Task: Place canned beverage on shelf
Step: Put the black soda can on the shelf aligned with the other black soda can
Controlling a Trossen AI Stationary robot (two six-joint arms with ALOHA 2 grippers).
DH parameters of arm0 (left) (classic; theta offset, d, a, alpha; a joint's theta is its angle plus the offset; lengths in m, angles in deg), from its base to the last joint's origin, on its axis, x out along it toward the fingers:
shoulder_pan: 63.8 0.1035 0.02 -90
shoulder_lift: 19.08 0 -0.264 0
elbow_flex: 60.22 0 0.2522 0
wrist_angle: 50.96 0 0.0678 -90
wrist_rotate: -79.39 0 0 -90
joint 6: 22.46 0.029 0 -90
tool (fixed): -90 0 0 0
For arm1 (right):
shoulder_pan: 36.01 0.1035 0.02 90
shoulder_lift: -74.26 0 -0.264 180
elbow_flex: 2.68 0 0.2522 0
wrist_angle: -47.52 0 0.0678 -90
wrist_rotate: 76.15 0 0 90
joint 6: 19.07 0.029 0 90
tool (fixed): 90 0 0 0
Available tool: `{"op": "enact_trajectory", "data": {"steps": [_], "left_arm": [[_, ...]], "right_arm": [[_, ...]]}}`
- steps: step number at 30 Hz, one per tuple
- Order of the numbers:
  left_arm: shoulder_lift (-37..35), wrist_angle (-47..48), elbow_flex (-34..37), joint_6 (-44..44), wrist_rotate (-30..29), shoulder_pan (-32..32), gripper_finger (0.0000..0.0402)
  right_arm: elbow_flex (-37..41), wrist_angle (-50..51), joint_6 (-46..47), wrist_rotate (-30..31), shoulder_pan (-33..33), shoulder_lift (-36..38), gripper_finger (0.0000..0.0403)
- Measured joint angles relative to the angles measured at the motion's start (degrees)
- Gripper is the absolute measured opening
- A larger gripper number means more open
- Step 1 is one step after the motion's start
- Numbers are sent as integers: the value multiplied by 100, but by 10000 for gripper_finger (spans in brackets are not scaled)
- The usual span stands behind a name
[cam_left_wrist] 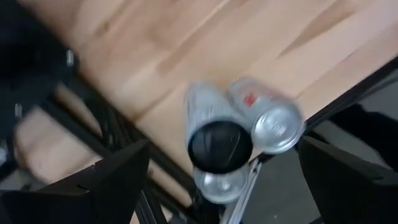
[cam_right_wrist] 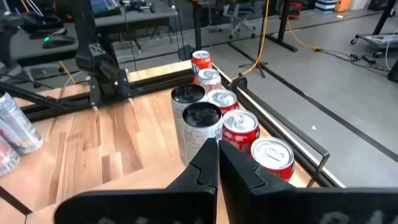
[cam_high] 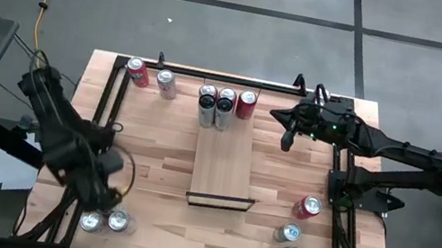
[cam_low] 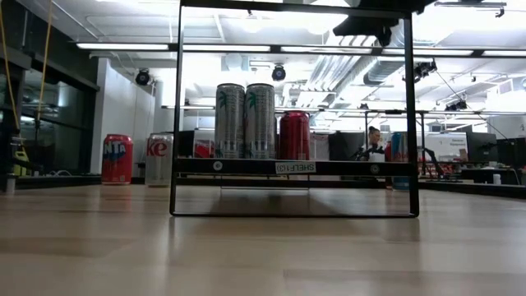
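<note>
The shelf (cam_high: pixel 222 168) lies mid-table, and five cans (cam_high: pixel 224 106) stand at its far end; of these the low view shows two tall silver cans (cam_low: pixel 246 119) and a red can (cam_low: pixel 294 136). My left gripper (cam_high: pixel 104 202) hangs open, pointing down, above the three cans (cam_high: pixel 105 221) at the near-left corner. In the left wrist view these cans (cam_left_wrist: pixel 249 127) sit between and beyond its spread fingers (cam_left_wrist: pixel 118 180). My right gripper (cam_high: pixel 288 134) is shut and holds nothing, up in the air right of the shelf's cans (cam_right_wrist: pixel 202 121).
Two cans (cam_high: pixel 152 77) stand at the table's far-left corner. A red can (cam_high: pixel 308 207) and two silver cans (cam_high: pixel 289 245) stand near the right edge. A black frame rail (cam_high: pixel 113 114) runs around the tabletop. The near half of the shelf board is bare.
</note>
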Motion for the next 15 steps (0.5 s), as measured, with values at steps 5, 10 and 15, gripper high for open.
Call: {"op": "enact_trajectory", "data": {"steps": [5,10,15], "left_arm": [[488,-379,0,-243,222,-389,360],[689,-329,0,-121,220,-522,360],[818,-205,-2,190,45,-557,360]], "right_arm": [[0,20,0,0,0,0,0],[0,20,0,-2,0,0,0],[0,20,0,-2,0,0,0]]}}
